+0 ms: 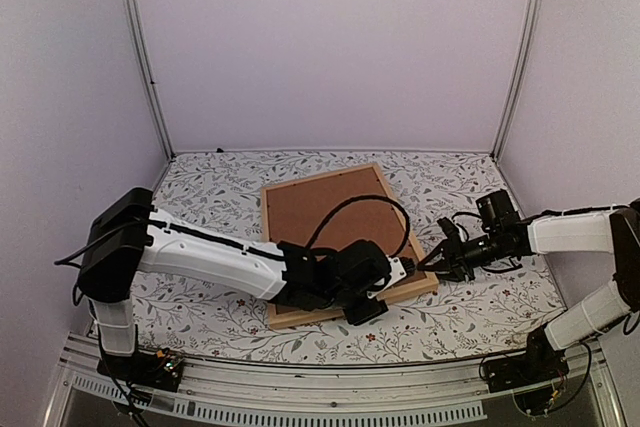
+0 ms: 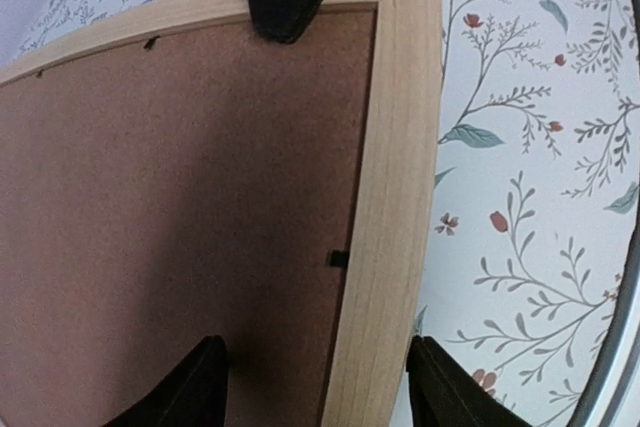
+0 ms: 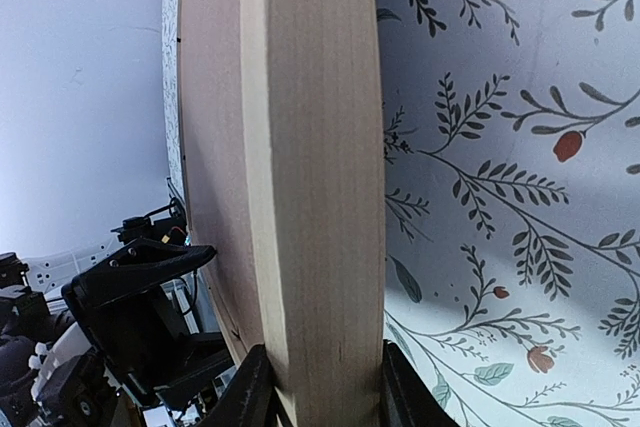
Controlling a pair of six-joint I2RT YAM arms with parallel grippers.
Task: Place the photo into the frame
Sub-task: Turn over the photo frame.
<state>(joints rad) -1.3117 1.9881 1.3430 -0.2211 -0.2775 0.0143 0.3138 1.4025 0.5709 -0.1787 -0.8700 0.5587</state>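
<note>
Two grippers work at the near right corner of the frame (image 1: 318, 178). It is back-up and slightly askew, with that corner held up off the floral table (image 1: 220, 187), with the brown backing board (image 1: 320, 217) filling it. The left gripper (image 2: 320, 387) is released. Its fingers (image 2: 200, 392) straddle the near rail, standing wider than the wood, one over the board and the other over the table. The right gripper (image 3: 318, 387) is clenched on the frame's right edge, close to that corner.
</note>
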